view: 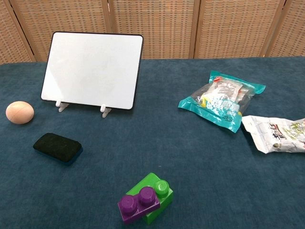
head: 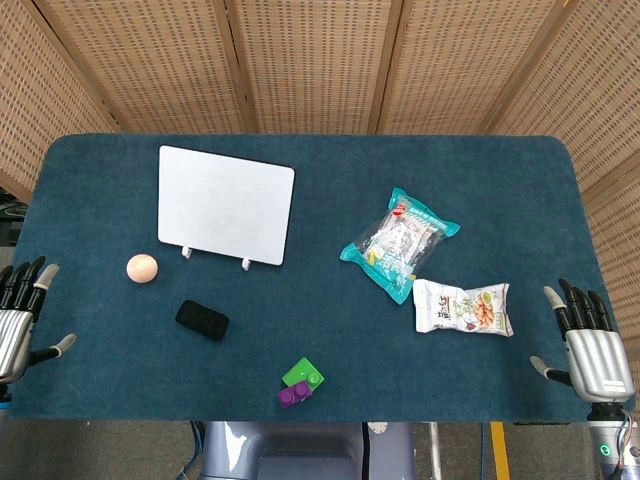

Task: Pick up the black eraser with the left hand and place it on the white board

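Reaching from your left hand (head: 22, 318), fingers apart and empty, find the black eraser (head: 202, 320) toward table centre, lying crosswise, short of the white board (head: 226, 204).

left robot hand (head: 20, 318): fingers spread, empty (table edge) | right robot hand (head: 590, 345): fingers spread, empty

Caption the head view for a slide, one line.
Both hands, left and right, open at the table edges; black eraser untouched near the white board.

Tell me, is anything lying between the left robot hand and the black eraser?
No. In the head view, only bare blue table separates the left robot hand from the black eraser.
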Robot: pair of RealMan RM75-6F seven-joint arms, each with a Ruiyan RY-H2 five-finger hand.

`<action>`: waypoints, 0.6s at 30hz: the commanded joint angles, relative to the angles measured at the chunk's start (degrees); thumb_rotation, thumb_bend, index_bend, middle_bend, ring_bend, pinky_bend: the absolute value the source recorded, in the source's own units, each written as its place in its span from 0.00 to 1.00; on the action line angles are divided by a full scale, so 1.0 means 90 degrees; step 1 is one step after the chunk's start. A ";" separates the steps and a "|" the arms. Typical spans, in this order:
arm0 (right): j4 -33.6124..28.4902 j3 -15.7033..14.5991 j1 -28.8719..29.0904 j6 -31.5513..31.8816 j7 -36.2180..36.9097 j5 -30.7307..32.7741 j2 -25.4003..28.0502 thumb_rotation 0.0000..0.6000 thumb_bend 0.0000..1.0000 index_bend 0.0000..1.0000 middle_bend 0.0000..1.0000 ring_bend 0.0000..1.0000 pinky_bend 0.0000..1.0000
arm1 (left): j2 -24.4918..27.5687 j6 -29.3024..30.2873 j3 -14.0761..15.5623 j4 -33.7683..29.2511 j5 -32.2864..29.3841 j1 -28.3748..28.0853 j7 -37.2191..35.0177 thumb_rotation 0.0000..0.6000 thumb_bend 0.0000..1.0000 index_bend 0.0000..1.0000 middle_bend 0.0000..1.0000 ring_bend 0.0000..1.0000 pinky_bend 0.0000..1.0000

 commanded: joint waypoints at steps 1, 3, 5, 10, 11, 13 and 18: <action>0.0004 -0.0001 -0.0001 0.0003 0.0004 -0.0006 -0.0001 1.00 0.05 0.00 0.00 0.00 0.00 | 0.0000 -0.0014 0.0017 -0.0013 -0.0002 0.0006 0.0029 1.00 0.00 0.00 0.00 0.00 0.00; 0.0011 -0.0005 -0.0003 0.0010 0.0016 -0.0016 -0.0001 1.00 0.05 0.00 0.00 0.00 0.00 | 0.0005 -0.0052 0.0047 -0.0032 -0.0011 0.0012 0.0040 1.00 0.00 0.00 0.00 0.00 0.00; 0.0016 -0.0006 -0.0004 0.0013 0.0024 -0.0022 -0.0002 1.00 0.05 0.00 0.00 0.00 0.00 | 0.0011 -0.0077 0.0063 -0.0045 -0.0010 0.0010 0.0045 1.00 0.00 0.00 0.00 0.00 0.00; 0.0024 -0.0003 0.0001 0.0002 0.0035 -0.0016 -0.0002 1.00 0.05 0.00 0.00 0.00 0.00 | 0.0051 -0.0350 0.0188 -0.0119 0.0117 -0.0107 0.0063 1.00 0.00 0.00 0.00 0.00 0.00; 0.0019 0.0000 0.0004 -0.0005 0.0032 -0.0009 -0.0001 1.00 0.05 0.00 0.00 0.00 0.00 | 0.0059 -0.0478 0.0234 -0.0190 0.0162 -0.0165 0.0065 1.00 0.00 0.00 0.00 0.00 0.00; 0.0012 0.0002 0.0007 -0.0010 0.0032 -0.0007 0.0002 1.00 0.05 0.00 0.00 0.00 0.00 | 0.0033 -0.0710 0.0315 -0.0267 0.0278 -0.0292 0.0173 1.00 0.00 0.00 0.00 0.00 0.00; 0.0016 -0.0003 0.0003 0.0004 0.0039 -0.0022 0.0000 1.00 0.05 0.00 0.00 0.00 0.00 | -0.0243 -0.1659 0.0349 -0.0300 0.0393 -0.0882 0.0547 1.00 0.00 0.00 0.00 0.00 0.00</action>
